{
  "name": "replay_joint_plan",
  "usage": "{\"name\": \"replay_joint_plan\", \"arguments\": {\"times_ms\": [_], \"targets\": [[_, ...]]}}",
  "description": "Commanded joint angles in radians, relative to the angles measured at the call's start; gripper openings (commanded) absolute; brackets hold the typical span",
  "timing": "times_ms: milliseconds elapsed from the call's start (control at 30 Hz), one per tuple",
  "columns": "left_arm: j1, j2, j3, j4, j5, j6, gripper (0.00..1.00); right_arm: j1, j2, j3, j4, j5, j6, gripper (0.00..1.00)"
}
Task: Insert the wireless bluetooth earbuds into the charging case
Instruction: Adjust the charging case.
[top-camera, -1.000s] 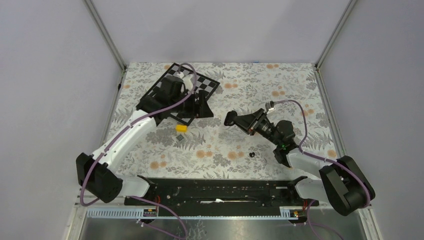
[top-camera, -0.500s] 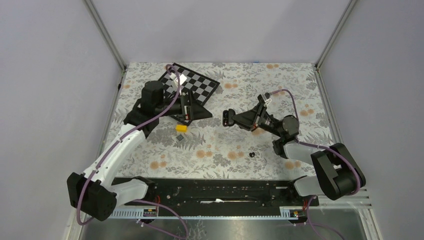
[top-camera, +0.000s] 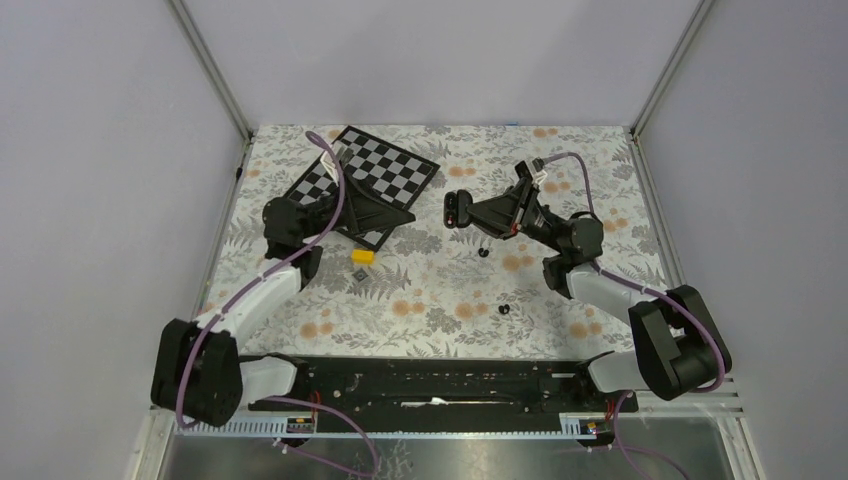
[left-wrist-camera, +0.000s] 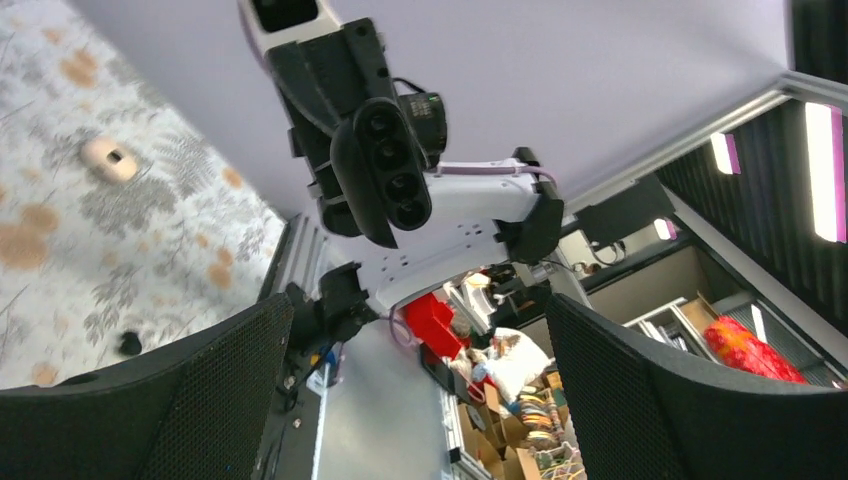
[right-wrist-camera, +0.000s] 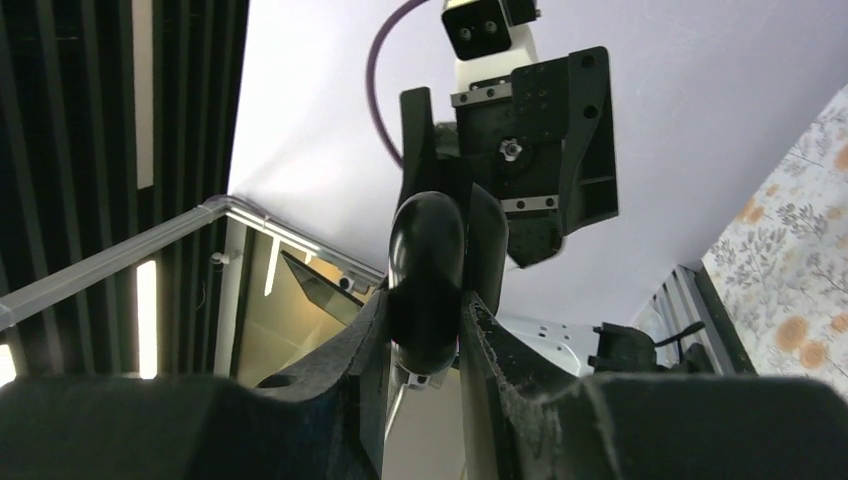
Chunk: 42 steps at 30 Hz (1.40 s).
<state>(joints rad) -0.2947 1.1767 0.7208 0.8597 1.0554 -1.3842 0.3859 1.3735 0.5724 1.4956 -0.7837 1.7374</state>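
Your right gripper (right-wrist-camera: 422, 310) pinches the black charging case (right-wrist-camera: 425, 245) above the tabletop (top-camera: 430, 300)
Your left gripper (left-wrist-camera: 415, 310) stands spread wide; a black earbud (top-camera: 503, 309) lies on the tabletop near the right arm (top-camera: 605, 288)

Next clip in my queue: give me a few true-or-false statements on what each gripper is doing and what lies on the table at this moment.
1. The right gripper is shut on the black charging case. True.
2. The left gripper holds the yellow block. False: its jaws stand wide open and empty, and the block lies on the table.
3. A black earbud lies on the table in front of the right arm. True.
4. The checkerboard lies at the table's far right corner. False: it lies at the far left, by the left gripper.
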Motion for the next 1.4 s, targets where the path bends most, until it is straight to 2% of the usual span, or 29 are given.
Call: {"name": "replay_joint_plan", "arguments": {"times_ms": [0, 67, 300, 833, 1000, 1367], "targets": [[-0.004, 0.123, -0.037, 0.683, -0.014, -0.362, 0.98, -0.002, -0.021, 0.063, 0.193, 0.047, 0.053, 0.00], [-0.021, 0.169, -0.028, 0.730, -0.022, -0.388, 0.97, -0.002, -0.014, 0.067, 0.192, 0.067, 0.063, 0.00], [-0.101, 0.235, 0.037, 0.690, -0.056, -0.323, 0.94, 0.022, -0.003, 0.060, 0.192, 0.110, 0.064, 0.00], [-0.147, 0.335, 0.106, 0.743, -0.146, -0.387, 0.70, 0.048, 0.004, 0.071, 0.193, 0.117, 0.061, 0.00], [-0.160, 0.347, 0.134, 0.742, -0.151, -0.389, 0.67, 0.050, 0.005, 0.072, 0.192, 0.118, 0.062, 0.00], [-0.184, 0.383, 0.147, 0.743, -0.184, -0.386, 0.53, 0.057, 0.009, 0.082, 0.194, 0.114, 0.063, 0.00]]}}
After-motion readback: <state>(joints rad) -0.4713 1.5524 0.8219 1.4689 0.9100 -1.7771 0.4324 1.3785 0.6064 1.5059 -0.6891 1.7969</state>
